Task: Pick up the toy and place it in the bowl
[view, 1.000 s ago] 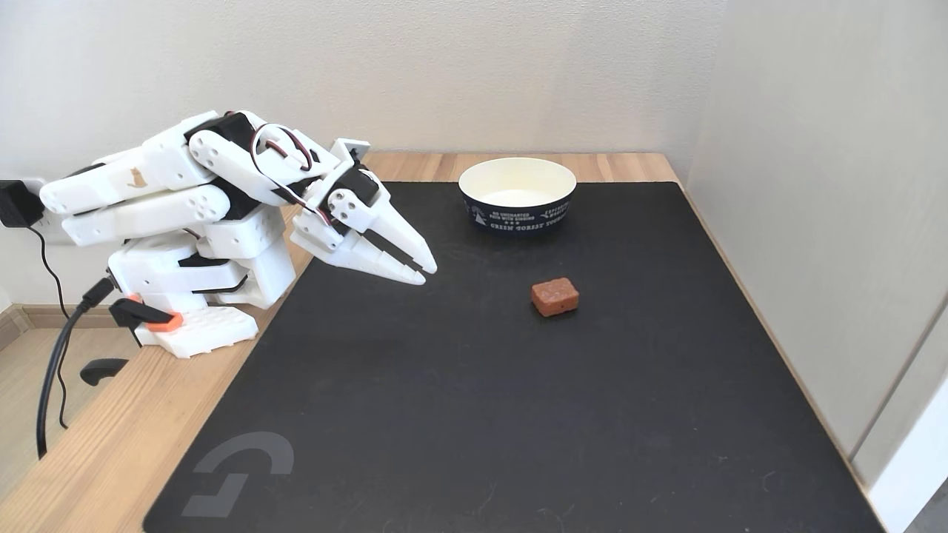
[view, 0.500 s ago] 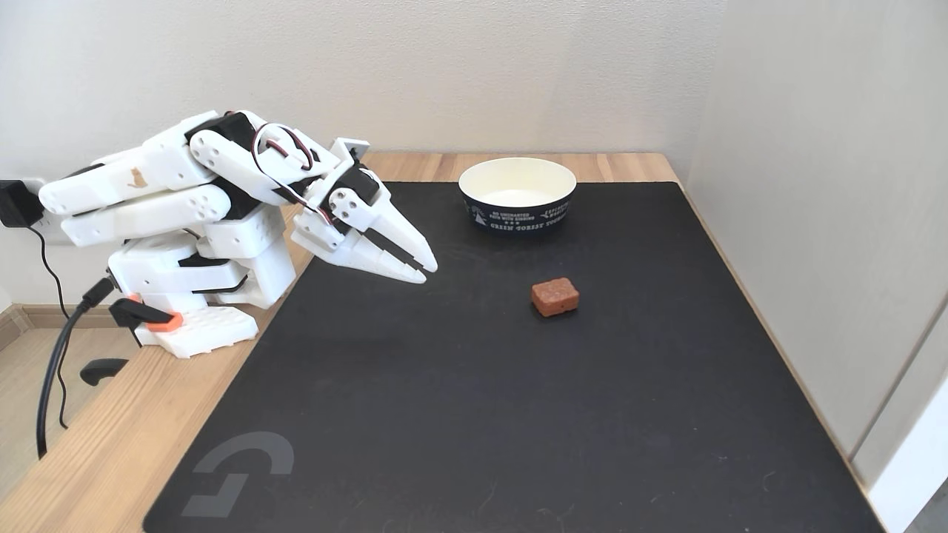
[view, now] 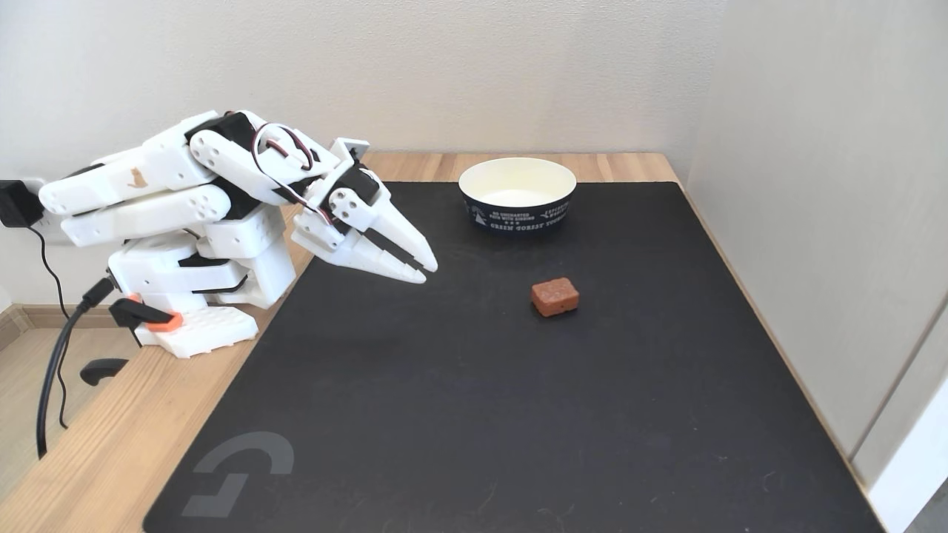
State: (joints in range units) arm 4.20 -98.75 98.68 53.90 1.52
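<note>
Nothing done yet: pincer (view: 428,272) closed and empty, folded low over the mat's (view: 459,414) left edge in the fixed view; toy (view: 555,296) lies well to its right, untouched; bowl (view: 517,215) empty, up and right of it—grasp, carry, drop all remain.

Reddish-brown toy (view: 555,297), navy-and-cream bowl (view: 517,215), black mat (view: 481,414).

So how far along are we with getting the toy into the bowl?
Nothing is done yet. The toy sits on the black mat, apart from the bowl. The gripper hangs shut and empty to the toy's left. Reaching, grasping, carrying and dropping all remain.
</note>
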